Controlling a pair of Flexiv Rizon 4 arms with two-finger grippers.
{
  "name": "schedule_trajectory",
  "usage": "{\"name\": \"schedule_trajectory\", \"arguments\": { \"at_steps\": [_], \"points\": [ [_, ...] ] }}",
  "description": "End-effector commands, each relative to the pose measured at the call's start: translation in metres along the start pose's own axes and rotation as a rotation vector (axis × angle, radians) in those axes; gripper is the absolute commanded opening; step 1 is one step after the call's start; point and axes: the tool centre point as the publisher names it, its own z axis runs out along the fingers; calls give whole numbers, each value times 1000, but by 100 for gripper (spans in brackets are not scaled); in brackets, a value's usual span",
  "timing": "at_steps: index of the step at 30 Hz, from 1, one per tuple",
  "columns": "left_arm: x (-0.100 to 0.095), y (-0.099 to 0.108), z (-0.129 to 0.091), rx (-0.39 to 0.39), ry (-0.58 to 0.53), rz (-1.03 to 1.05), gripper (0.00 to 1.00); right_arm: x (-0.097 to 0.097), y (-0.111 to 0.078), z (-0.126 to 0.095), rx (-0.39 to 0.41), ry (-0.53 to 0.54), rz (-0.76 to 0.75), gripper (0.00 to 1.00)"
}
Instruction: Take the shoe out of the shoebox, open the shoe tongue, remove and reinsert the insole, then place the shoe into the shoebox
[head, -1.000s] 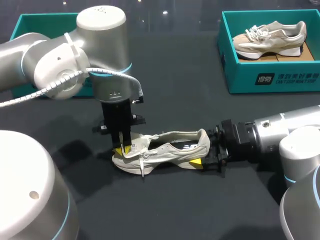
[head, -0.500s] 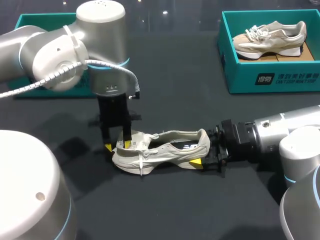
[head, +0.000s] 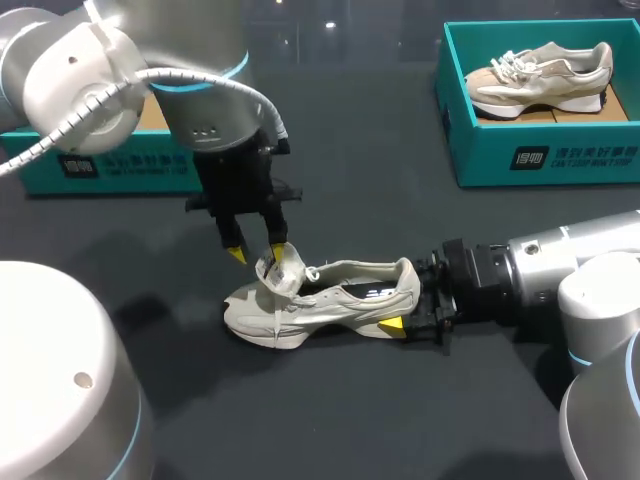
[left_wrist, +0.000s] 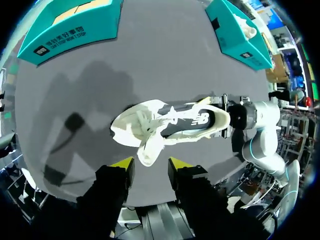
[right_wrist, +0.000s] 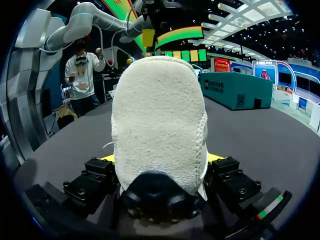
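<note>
A beige shoe (head: 340, 295) lies on its sole on the dark table, toe to the left. Its tongue (head: 282, 270) stands pulled up. My left gripper (head: 257, 252) hangs just above the tongue, open, the yellow tips either side of it without clamping it. The left wrist view shows the tongue (left_wrist: 150, 150) just ahead of that gripper (left_wrist: 151, 164), over the shoe (left_wrist: 190, 122). My right gripper (head: 405, 298) reaches in from the right and is shut on the shoe's heel. In the right wrist view the heel (right_wrist: 157, 125) fills the space between its fingers (right_wrist: 100, 172).
A teal shoebox (head: 540, 150) at the back right holds a second beige shoe (head: 540, 75). Another teal box (head: 110, 165) stands at the back left behind my left arm. Bare dark table lies in front of the shoe.
My left gripper has opened and risen from the shoe's toe, shifting slightly right; the tongue now stands up. The right arm and the shoe's heel have stayed put.
</note>
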Motion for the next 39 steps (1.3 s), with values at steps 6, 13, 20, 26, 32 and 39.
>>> {"name": "schedule_trajectory", "arguments": {
  "at_steps": [6,13,20,26,32,39],
  "points": [
    [34,8,-25,-10,53,275,41,-2,-2,6,5,-1,1,0],
    [53,10,-33,-117,130,641,35,-2,-2,6,5,-1,1,0],
    [71,11,-38,-208,129,929,0,-2,-2,6,5,-1,1,0],
    [74,11,-36,-205,55,975,0,-2,-2,6,5,-1,1,0],
    [74,11,-36,-205,55,975,0,-2,-2,6,5,-1,1,0],
    [78,12,-19,-129,36,1160,0,-2,-2,6,5,-1,1,0]
  ]
}}
